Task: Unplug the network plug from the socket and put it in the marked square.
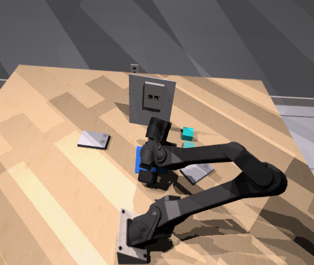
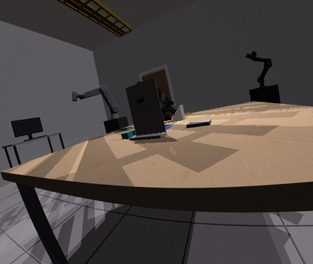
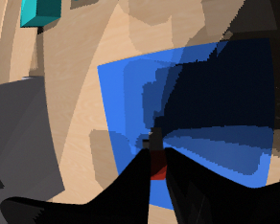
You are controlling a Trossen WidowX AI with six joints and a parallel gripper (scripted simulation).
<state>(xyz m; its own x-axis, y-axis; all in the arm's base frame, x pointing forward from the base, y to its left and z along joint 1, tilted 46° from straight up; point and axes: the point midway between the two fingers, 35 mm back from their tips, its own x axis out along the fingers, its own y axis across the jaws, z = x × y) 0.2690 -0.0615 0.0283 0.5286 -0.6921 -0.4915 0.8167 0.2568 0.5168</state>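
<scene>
The gripper [image 3: 157, 152] points down over the blue marked square [image 1: 137, 163] [image 2: 169, 127] [image 3: 111, 86] and is shut on the plug [image 3: 156, 140]. The plug's dark grey body sticks out past the fingertips, with a red part [image 3: 158, 171] between the fingers. In the wrist view the plug appears over the square, seemingly above it; its exact height is unclear. In the top view the arm hides fingertips and plug. The upright panel [image 1: 135, 109] [image 2: 146, 113] bears a light wall plate [image 1: 153, 103] with two dark, empty socket openings. The tab is not clear.
A teal block [image 1: 187, 134] [image 3: 45, 11] stands right of the panel, with a second one [image 1: 188, 145] nearer the arm. A flat grey box [image 1: 93, 139] [image 2: 199, 123] lies left of the square, another [image 1: 195, 174] right, close to the forearm. The panel [image 3: 24, 139] edges the wrist view's left.
</scene>
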